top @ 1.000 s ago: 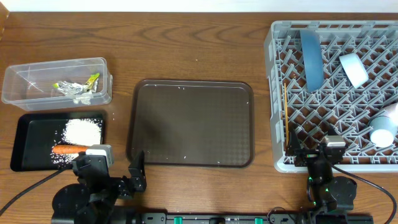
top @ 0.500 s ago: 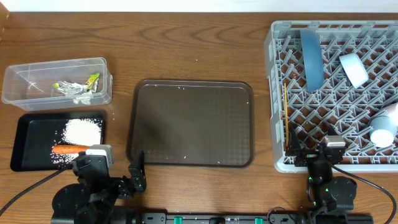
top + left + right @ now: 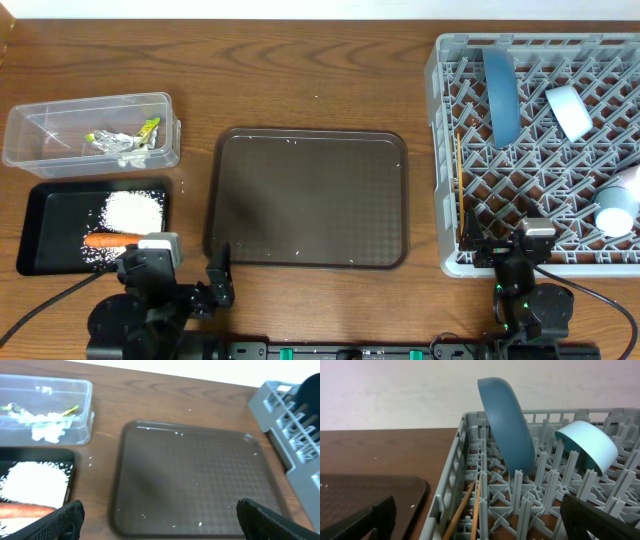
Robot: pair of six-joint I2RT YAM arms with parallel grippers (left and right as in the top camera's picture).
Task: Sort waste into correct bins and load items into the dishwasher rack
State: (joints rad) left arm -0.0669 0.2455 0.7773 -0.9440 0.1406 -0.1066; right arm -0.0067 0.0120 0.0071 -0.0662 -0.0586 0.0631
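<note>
The grey dishwasher rack (image 3: 437, 150) at the right holds the blue plate (image 3: 500, 95) on edge, two light-blue bowls (image 3: 570, 110) (image 3: 617, 205) and chopsticks (image 3: 461, 185) along its left wall. At the left, a clear box (image 3: 40, 135) holds wrappers and tissue (image 3: 125, 140). The black tray (image 3: 45, 225) in front of it carries rice (image 3: 132, 210) and a carrot (image 3: 108, 240). My left gripper (image 3: 187, 275) (image 3: 160, 522) is open at the table's front, facing the brown tray. Open too, my right gripper (image 3: 503, 245) (image 3: 480, 522) sits at the rack's front edge, holding nothing.
A large brown serving tray (image 3: 305, 197) lies in the middle with a few stray rice grains on it. Both arm bases sit at the front edge. The rack wall (image 3: 451, 480) rises just ahead of my right fingers.
</note>
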